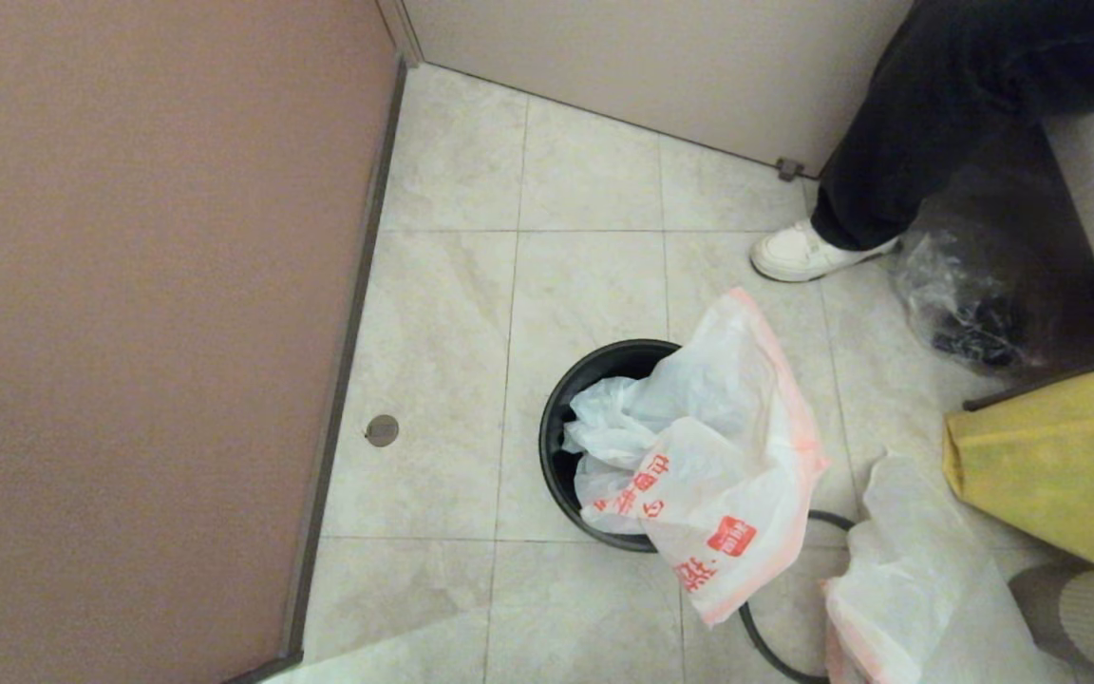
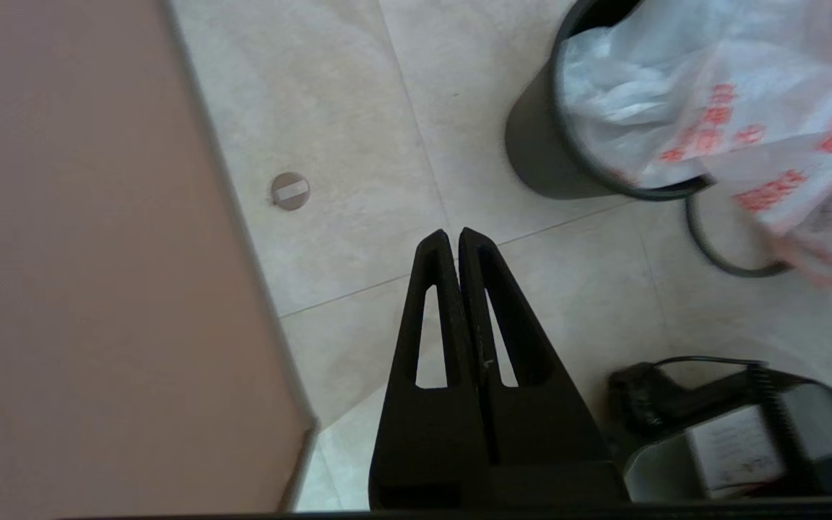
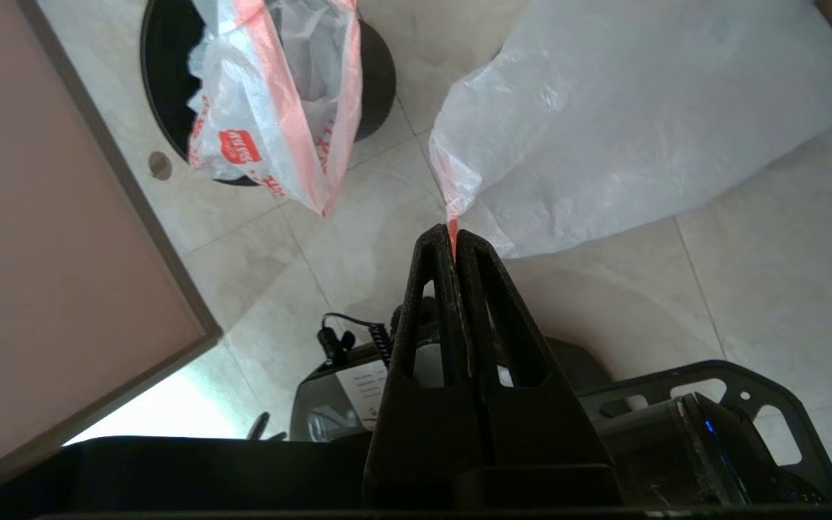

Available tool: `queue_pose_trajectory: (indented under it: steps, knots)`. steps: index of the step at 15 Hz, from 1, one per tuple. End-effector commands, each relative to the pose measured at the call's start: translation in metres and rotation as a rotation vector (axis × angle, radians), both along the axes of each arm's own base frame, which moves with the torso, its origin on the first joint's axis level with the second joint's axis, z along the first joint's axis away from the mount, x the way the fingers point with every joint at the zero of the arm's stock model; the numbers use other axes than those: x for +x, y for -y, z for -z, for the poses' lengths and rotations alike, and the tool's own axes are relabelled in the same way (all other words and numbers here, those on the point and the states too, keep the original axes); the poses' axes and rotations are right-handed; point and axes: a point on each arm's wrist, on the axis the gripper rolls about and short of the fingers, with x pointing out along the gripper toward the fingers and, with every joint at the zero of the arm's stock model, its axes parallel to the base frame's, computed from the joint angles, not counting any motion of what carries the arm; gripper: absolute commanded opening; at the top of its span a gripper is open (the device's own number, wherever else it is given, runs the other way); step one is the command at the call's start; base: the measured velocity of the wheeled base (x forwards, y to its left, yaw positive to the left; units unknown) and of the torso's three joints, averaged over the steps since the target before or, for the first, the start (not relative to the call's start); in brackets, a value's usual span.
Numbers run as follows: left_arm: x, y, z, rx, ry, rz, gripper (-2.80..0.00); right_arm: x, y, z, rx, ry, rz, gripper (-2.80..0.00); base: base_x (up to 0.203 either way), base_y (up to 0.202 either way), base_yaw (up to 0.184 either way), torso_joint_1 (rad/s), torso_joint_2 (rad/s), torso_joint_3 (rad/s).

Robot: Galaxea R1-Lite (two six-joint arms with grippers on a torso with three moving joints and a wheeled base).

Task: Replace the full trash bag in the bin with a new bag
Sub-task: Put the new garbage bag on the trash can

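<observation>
The black bin (image 1: 552, 432) stands on the tiled floor. The new bag (image 1: 708, 456), thin and white with red print and an orange hem, lies crumpled in the bin's mouth and spills over the near rim. The black rim ring (image 1: 758, 646) lies on the floor, partly under the bags. The full trash bag (image 3: 640, 123) rests on the floor to the bin's right. My right gripper (image 3: 453, 232) is shut on its orange hem. Near the partition, my left gripper (image 2: 453, 232) hangs above bare floor, shut and empty.
A pink-brown partition (image 1: 129, 285) walls off the left. A person's black-trousered leg and white shoe (image 1: 799, 252) stand at the back right beside a clear glossy bag (image 1: 970, 304). A big yellow bag (image 1: 1060, 456) is at the right. A round floor plate (image 1: 382, 430) is near the partition.
</observation>
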Motion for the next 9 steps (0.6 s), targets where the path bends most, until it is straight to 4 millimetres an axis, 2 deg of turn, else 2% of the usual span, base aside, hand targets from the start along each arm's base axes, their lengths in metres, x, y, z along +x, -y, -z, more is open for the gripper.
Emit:
queue_pose_trajectory:
  steps: [1, 3, 6, 7, 9]
  knots:
    - [-0.008, 0.006, 0.002, 0.02, 0.023, -0.001, -2.8, 0.004, 0.0, 0.008, -0.001, -0.042, 0.002, -2.8, 0.0, 0.0, 0.0, 0.0, 0.0, 0.0]
    - [-0.016, 0.013, -0.005, 0.058, 0.068, -0.051, -2.8, 0.005, -0.001, 0.009, -0.011, -0.037, -0.029, -2.8, 0.0, 0.0, 0.0, 0.0, 0.0, 0.0]
    - [-0.023, 0.022, -0.004, 0.064, 0.095, -0.224, -2.8, 0.006, -0.003, 0.002, -0.008, 0.04, -0.141, -2.8, 0.0, 0.0, 0.0, 0.0, 0.0, 0.0]
    - [-0.025, 0.03, -0.005, 0.076, 0.121, -0.265, -2.8, 0.004, -0.005, -0.002, -0.008, 0.059, -0.224, -2.8, 0.0, 0.0, 0.0, 0.0, 0.0, 0.0]
    - [-0.021, 0.046, -0.01, 0.097, 0.172, -0.421, -2.8, -0.008, -0.011, -0.01, 0.015, 0.104, -0.565, -2.8, 0.0, 0.0, 0.0, 0.0, 0.0, 0.0]
